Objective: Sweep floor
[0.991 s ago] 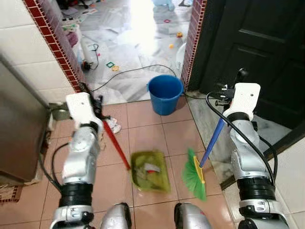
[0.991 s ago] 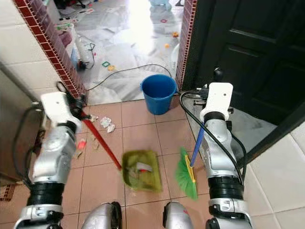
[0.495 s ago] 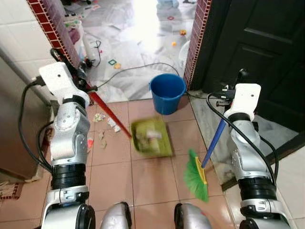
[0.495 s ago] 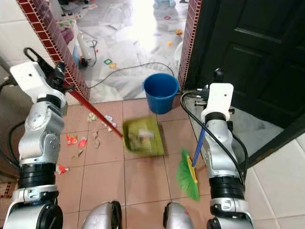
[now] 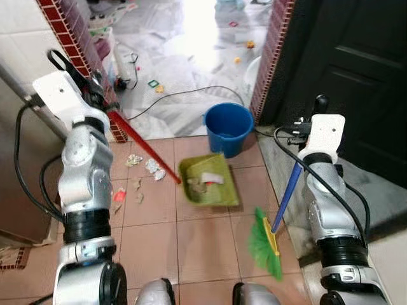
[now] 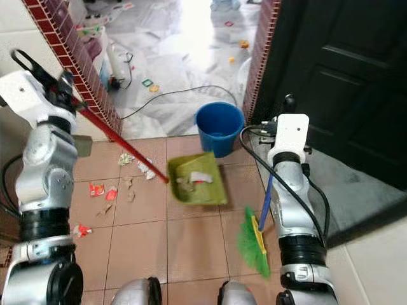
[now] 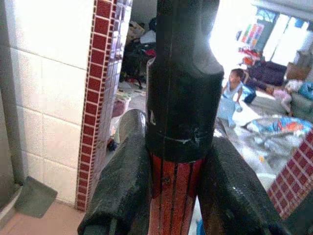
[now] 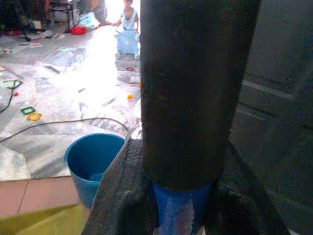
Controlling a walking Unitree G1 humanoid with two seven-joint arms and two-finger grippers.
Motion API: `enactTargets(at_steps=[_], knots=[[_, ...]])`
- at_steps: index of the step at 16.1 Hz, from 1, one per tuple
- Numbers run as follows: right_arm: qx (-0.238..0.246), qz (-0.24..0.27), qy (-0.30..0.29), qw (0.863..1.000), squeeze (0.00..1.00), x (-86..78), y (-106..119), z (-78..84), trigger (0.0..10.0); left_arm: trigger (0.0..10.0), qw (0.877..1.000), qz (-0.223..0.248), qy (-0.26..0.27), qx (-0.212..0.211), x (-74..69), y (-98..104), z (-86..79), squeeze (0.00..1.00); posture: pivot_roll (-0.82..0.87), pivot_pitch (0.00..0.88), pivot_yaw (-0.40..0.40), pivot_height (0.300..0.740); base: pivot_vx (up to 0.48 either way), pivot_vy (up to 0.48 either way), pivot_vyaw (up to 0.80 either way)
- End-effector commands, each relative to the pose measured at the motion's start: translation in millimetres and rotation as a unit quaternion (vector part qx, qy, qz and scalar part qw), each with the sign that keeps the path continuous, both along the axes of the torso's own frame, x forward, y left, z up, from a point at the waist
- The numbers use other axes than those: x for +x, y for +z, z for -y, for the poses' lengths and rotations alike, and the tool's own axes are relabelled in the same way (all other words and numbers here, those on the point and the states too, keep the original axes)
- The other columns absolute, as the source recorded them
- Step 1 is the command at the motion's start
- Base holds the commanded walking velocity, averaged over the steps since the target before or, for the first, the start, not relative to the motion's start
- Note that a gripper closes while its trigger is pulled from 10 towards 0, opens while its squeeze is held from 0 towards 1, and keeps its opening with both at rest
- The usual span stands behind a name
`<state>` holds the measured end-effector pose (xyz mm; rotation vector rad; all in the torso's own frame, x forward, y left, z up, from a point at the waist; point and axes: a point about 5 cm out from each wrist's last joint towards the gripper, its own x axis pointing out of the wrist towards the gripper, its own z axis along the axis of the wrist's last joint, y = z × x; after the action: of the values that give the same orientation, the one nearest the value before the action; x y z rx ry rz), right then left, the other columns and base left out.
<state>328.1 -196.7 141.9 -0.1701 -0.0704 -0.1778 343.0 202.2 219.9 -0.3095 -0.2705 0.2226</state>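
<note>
Left end effector (image 7: pixel 173 191) clamped on red dustpan handle (image 5: pixel 143 147); green dustpan (image 5: pixel 208 182) near blue bucket (image 5: pixel 227 128), seemingly lifted. Keep pan level. Right end effector (image 8: pixel 183 196) grips broom (image 5: pixel 275 219); scraps (image 5: pixel 143 175) left.

Left gripper (image 7: pixel 176 196): fingers clamp the red dustpan handle (image 7: pixel 174 193), both cut off at the picture's lower edge; the handle's black end cap runs past the upper edge. Right gripper (image 8: pixel 183 210): fingers clamp the blue broom pole (image 8: pixel 180 210), again cut off below, its black grip cut off above. Scraps in the green plastic dustpan (image 5: pixel 208 182) too small to identify. Green broom bristles (image 5: pixel 264 244) slightly blurred
</note>
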Motion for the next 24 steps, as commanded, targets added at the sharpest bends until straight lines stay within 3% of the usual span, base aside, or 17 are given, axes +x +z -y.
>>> enactTargets(at_steps=[1, 4, 12, 18, 24], knots=[[-0.009, 0.010, 0.008, 1.000, 0.00, -0.7, 1.7, -1.5, 10.0, 10.0, 0.997, 0.079, 0.027, 0.003, -5.3, 40.3, -12.2, 0.00, -0.09, 0.119, 0.059, 0.740, 0.461, 0.000, 0.00], [-0.013, 0.009, 0.008, 1.000, 0.00, -0.7, 0.8, -1.5, 10.0, 10.0, 0.994, 0.103, 0.030, 0.009, -4.2, 55.5, -16.9, 0.00, -0.09, 0.117, 0.061, 0.740, 0.465, 0.000, 0.00], [-0.020, 0.003, 0.012, 1.000, 0.00, -1.1, -2.6, -1.2, 10.0, 10.0, 0.990, 0.126, 0.060, 0.011, -1.4, 71.1, -33.3, 0.00, -0.09, 0.107, 0.061, 0.740, 0.463, 0.000, 0.00], [-0.021, 0.001, 0.014, 1.000, 0.00, -3.0, -5.3, -1.4, 10.0, 10.0, 0.987, 0.127, 0.093, 0.021, 0.2, 74.2, -44.1, 0.00, -0.10, 0.111, 0.062, 0.740, 0.464, 0.000, 0.00], [-0.021, -0.003, 0.015, 1.000, 0.00, -4.9, -7.6, -1.4, 10.0, 10.0, 0.985, 0.124, 0.111, 0.039, 1.7, 73.5, -44.8, 0.00, -0.10, 0.121, 0.062, 0.740, 0.441, 0.000, 0.00]])
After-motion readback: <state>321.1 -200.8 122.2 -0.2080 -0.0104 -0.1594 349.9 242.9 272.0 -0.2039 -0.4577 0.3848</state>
